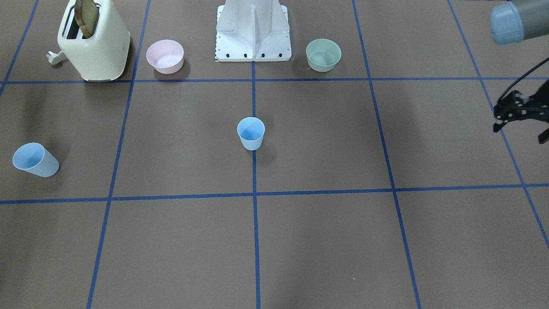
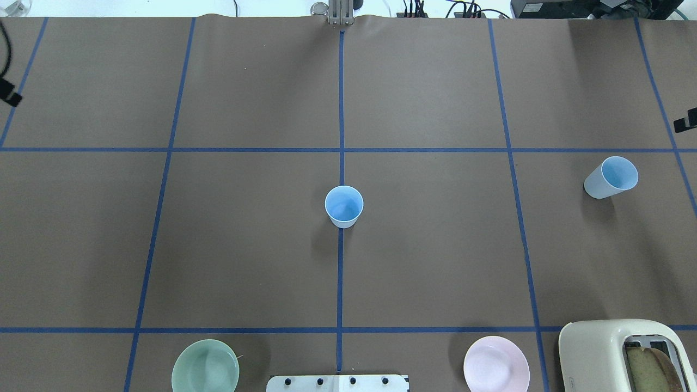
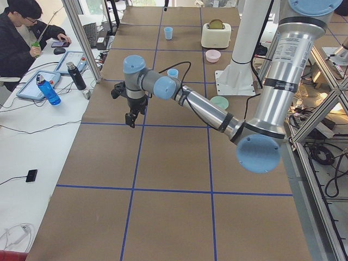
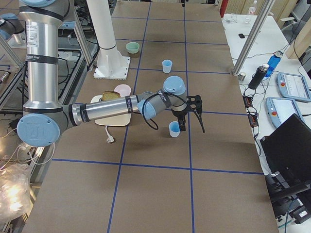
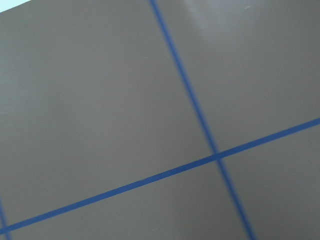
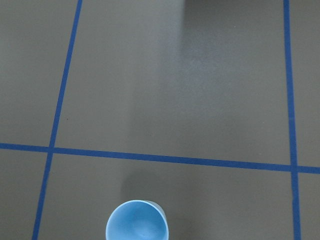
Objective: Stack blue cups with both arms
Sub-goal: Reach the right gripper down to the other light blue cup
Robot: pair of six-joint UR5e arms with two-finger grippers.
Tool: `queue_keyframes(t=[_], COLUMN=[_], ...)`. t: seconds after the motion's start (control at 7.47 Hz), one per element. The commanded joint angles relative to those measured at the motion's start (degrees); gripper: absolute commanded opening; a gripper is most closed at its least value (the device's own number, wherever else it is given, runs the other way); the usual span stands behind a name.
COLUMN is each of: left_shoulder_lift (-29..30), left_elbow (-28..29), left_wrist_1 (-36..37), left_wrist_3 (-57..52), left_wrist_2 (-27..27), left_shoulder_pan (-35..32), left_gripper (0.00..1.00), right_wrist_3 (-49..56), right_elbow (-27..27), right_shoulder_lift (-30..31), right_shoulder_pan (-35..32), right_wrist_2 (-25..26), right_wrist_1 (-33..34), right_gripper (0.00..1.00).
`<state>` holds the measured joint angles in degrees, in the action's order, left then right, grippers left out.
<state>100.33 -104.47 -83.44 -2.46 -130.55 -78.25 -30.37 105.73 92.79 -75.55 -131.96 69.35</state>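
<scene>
One blue cup stands upright at the table's middle on the centre tape line; it also shows in the overhead view. The second blue cup stands upright on my right side and shows at the bottom of the right wrist view. My left gripper hovers over my far left side, empty, its fingers apart. My right gripper hovers just beyond the second cup without touching it. Only a black tip of it shows overhead, so I cannot tell if it is open or shut.
A cream toaster holding a bread slice, a pink bowl, the white base post and a green bowl line the robot's edge. An operator sits at a side desk.
</scene>
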Motion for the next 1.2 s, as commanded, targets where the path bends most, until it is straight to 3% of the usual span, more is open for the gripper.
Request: queue_keyframes(t=[0.0,0.27,0.67,1.07], left_shoulder_lift=[-7.57,-9.87,-13.31,-13.31], left_elbow=[8.80,11.83,12.19,12.28], left_wrist_1=[0.11,-2.50,-7.18,-7.26], left_wrist_3=[-16.75,-17.32,-17.05,-16.97], left_wrist_2=[-3.22,-2.87,-2.78,-2.87], left_shoulder_pan=[-8.23,-13.84,-13.95,-13.95], left_gripper=[0.98,0.98,0.98,0.98], right_wrist_3=[-2.24,-0.93,4.43,4.79], right_elbow=[1.76,-0.42,-5.52,-7.99], right_shoulder_lift=[-1.02,-0.85,-2.25,-2.96], right_shoulder_pan=[4.69,7.08,8.05,11.38], right_wrist_2=[4.06,6.54,6.45,7.24], right_wrist_1=[3.49,2.90,2.72,2.72], right_gripper=[1.00,1.00,1.00,0.89])
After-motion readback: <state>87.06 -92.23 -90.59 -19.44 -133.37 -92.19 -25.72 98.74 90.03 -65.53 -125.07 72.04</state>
